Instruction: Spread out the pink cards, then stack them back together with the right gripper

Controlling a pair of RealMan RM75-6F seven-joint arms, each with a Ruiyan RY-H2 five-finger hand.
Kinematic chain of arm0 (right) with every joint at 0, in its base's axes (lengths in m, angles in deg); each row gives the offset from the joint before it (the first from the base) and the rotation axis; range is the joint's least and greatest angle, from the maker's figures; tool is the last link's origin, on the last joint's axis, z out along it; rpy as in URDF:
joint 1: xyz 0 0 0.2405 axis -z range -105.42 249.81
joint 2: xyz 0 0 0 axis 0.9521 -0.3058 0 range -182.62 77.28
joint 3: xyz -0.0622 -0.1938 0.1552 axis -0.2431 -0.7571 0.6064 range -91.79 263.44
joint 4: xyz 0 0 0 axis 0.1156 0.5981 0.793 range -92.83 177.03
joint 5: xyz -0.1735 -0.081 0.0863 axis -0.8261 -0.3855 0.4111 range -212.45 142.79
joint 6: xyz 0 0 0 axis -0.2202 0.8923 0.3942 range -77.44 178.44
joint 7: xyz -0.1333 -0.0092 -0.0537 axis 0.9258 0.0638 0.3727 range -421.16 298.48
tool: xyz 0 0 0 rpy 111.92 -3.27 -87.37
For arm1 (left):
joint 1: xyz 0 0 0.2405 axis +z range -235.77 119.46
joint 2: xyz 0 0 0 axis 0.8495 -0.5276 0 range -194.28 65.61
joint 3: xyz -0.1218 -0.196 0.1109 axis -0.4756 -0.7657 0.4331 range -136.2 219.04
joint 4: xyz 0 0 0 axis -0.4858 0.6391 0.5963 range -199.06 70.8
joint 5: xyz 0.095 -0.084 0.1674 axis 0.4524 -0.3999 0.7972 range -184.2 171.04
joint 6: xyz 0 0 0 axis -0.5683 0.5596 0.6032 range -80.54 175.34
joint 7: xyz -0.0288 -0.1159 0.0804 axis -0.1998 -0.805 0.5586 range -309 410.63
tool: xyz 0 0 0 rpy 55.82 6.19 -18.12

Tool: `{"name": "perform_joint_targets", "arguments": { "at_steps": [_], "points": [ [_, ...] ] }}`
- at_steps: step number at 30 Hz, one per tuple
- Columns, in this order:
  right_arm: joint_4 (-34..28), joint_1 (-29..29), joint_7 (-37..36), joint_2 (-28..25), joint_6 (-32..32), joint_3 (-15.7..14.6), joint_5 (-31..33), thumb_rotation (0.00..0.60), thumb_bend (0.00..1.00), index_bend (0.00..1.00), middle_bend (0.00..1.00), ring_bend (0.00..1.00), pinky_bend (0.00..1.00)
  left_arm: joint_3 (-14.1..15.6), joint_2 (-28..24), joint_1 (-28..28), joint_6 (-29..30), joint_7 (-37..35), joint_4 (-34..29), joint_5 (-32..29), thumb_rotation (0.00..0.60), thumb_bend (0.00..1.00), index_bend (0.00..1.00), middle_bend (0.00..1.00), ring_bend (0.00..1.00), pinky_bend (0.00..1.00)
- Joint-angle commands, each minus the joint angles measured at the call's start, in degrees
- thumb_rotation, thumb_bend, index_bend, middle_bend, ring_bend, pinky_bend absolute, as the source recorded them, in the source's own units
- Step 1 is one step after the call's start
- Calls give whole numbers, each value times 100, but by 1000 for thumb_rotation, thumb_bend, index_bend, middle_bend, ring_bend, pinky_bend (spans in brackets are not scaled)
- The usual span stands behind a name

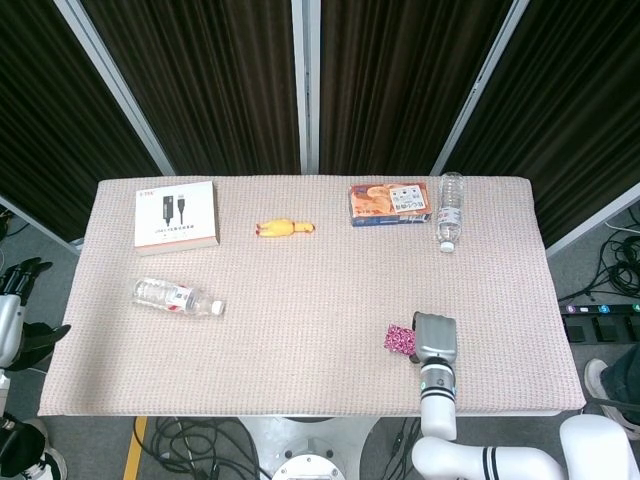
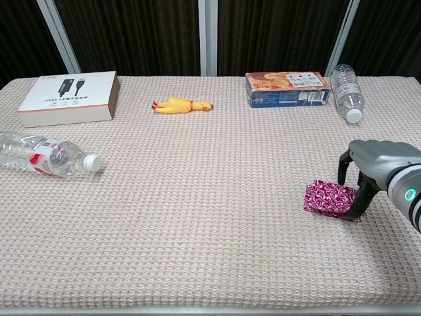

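The pink patterned cards (image 1: 400,339) (image 2: 327,197) lie in a compact pile on the mat near the front right of the table. My right hand (image 1: 436,338) (image 2: 370,168) arches over their right end. One dark fingertip (image 2: 356,202) touches the pile's near right corner, and another finger (image 2: 342,170) hangs by the far edge. The cards rest on the mat and are not lifted. My left hand (image 1: 18,302) hangs off the table's left side with its fingers apart, holding nothing.
A white box (image 1: 176,216) sits at the back left and a yellow rubber chicken (image 1: 284,229) at the back middle. A snack box (image 1: 390,204) and a water bottle (image 1: 450,211) lie at the back right. A second bottle (image 1: 177,297) lies at the left.
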Motion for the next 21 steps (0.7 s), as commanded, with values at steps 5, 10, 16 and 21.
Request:
{"name": "perform_joint_targets", "arguments": {
  "at_steps": [5, 10, 16, 21],
  "points": [
    [97, 10, 46, 65, -58, 51, 25, 593, 0, 458, 1000, 1000, 973, -7, -14, 15, 34, -26, -9, 3, 600, 65, 226, 226, 157, 381],
    [148, 10, 99, 108, -101, 56, 24, 598, 0, 457, 1000, 1000, 974, -8, -19, 14, 18, -44, 1, -11, 600, 65, 226, 226, 158, 381],
    [179, 19, 115, 136, -117, 95, -1, 598, 0, 457, 1000, 1000, 973, -14, -21, 16, 18, -66, 14, -24, 600, 65, 226, 226, 158, 381],
    [168, 27, 171, 124, -135, 115, 37, 586, 0, 452, 1000, 1000, 973, -13, -21, 13, 9, -68, 13, -25, 600, 65, 226, 226, 158, 381]
  ]
}}
